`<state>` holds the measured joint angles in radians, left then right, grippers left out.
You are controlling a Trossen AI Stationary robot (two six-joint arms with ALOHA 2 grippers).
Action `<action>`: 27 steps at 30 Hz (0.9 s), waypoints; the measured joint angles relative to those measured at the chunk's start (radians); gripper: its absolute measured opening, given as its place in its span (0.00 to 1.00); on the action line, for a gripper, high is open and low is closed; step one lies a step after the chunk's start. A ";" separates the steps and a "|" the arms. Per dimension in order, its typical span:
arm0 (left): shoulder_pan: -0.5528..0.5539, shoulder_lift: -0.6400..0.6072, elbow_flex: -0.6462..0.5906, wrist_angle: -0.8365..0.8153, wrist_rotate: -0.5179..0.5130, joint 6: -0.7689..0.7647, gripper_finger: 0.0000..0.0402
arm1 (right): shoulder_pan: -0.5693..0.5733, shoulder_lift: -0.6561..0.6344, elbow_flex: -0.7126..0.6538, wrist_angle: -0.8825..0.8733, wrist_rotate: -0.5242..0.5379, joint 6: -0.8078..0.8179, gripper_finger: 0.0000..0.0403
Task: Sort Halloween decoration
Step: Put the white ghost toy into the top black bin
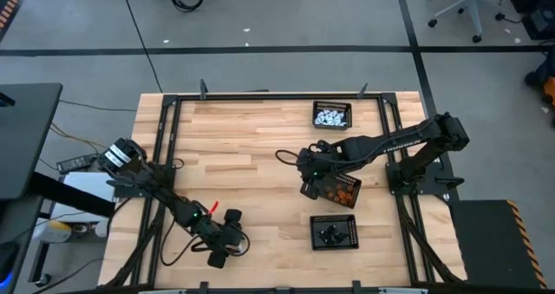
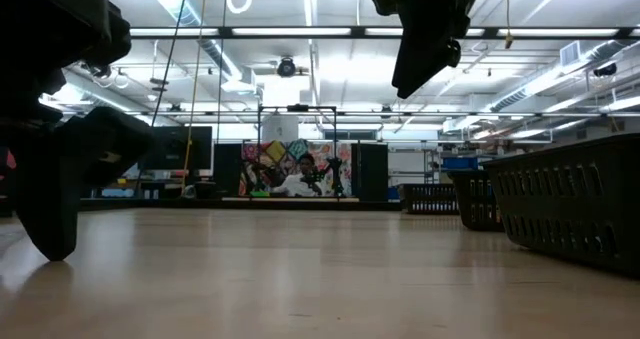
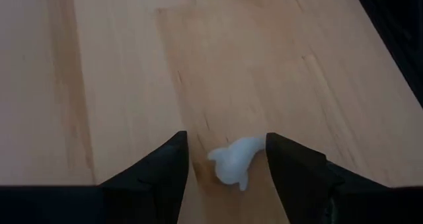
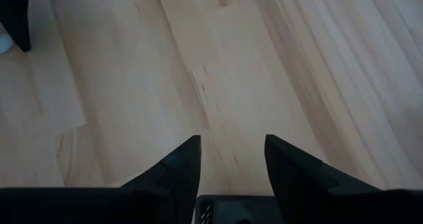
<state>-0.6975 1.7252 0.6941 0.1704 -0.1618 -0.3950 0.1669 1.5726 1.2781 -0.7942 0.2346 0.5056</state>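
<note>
A small white figure [image 3: 234, 163] of the Halloween decoration lies on the wooden table [image 1: 251, 155], near its front left. My left gripper [image 3: 226, 137] is low over it, slanting down and open, one finger on each side of the figure. In the low view its finger [image 2: 52, 214] reaches down to the tabletop. My right gripper [image 1: 309, 186] hangs open and holds nothing, high over the near edge of the tray of orange figures [image 1: 342, 190]; between its fingers [image 4: 231, 138] I see bare wood and the edge of a black tray. My left gripper has the white figure between its open fingers, and the figure lies flat on the table. One end of the figure [image 3: 256, 145] is right at the inner side of one finger [image 3: 281, 159]. I cannot tell whether they touch.
Three black mesh trays stand on the right half of the table: one with white figures [image 1: 331, 114] at the far edge, the orange one in the middle, one with black figures [image 1: 334, 231] near the front. In the low view the trays [image 2: 570, 209] stand at the right.
</note>
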 joint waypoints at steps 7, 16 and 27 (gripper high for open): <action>0.001 0.001 0.000 -0.011 -0.006 0.018 0.39 | 0.002 0.000 0.000 0.000 0.000 0.000 0.43; 0.004 0.002 0.000 -0.025 -0.044 0.012 0.25 | 0.002 0.000 0.000 -0.001 -0.001 0.001 0.43; 0.030 0.002 0.000 -0.027 -0.040 -0.009 0.15 | 0.002 0.000 0.000 -0.001 -0.002 0.008 0.43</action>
<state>-0.6674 1.7267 0.6937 0.1436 -0.2016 -0.4038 0.1692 1.5726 1.2778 -0.7948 0.2325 0.5137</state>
